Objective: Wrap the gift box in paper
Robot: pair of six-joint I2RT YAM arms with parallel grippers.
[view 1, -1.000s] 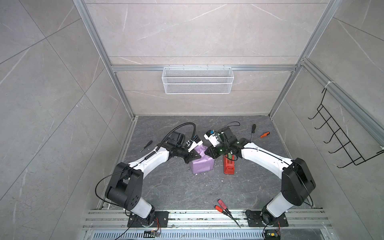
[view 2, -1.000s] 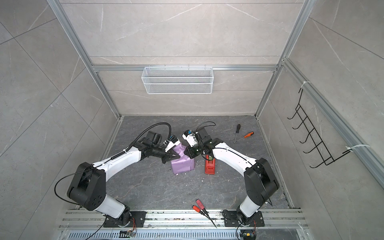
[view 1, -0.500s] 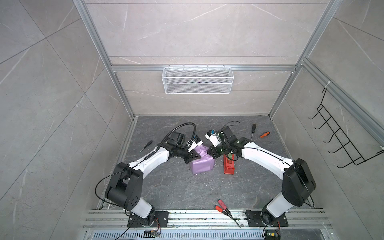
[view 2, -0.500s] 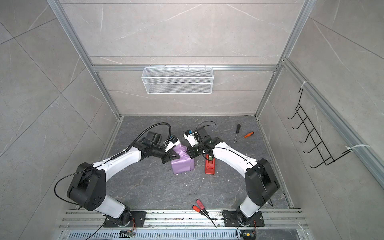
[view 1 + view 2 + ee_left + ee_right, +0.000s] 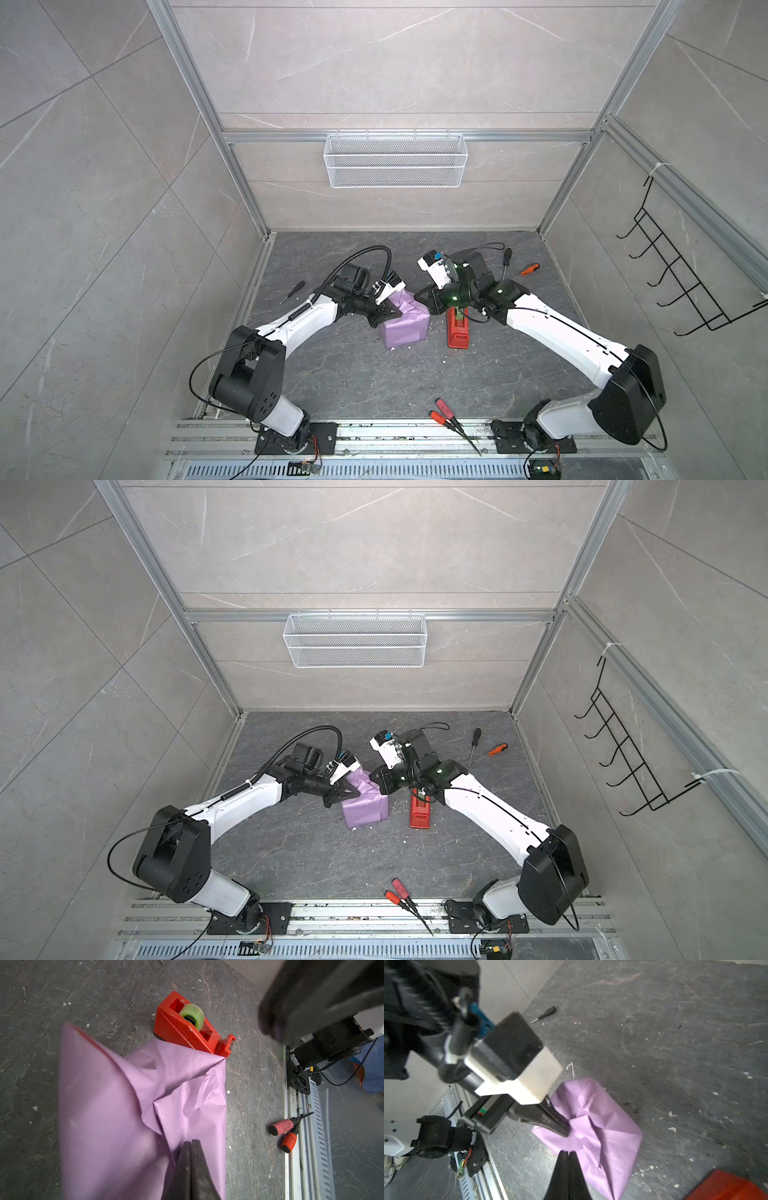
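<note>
Beneath the paper (image 5: pixel 405 326) the gift box is hidden; left hand (image 5: pixel 190 1141), right hand (image 5: pixel 568 1152) closed.

The paper (image 5: pixel 405 328) shows its lilac-purple side and is wrapped around a roughly cubic form. It stands as a boxy parcel near the middle of the dark grey table (image 5: pixel 365 382) in both top views. Its side faces lie fairly smooth. The top is creased and crumpled, with overlapping folds and one loose flap rising at an end. The gift box is wholly covered.
</note>
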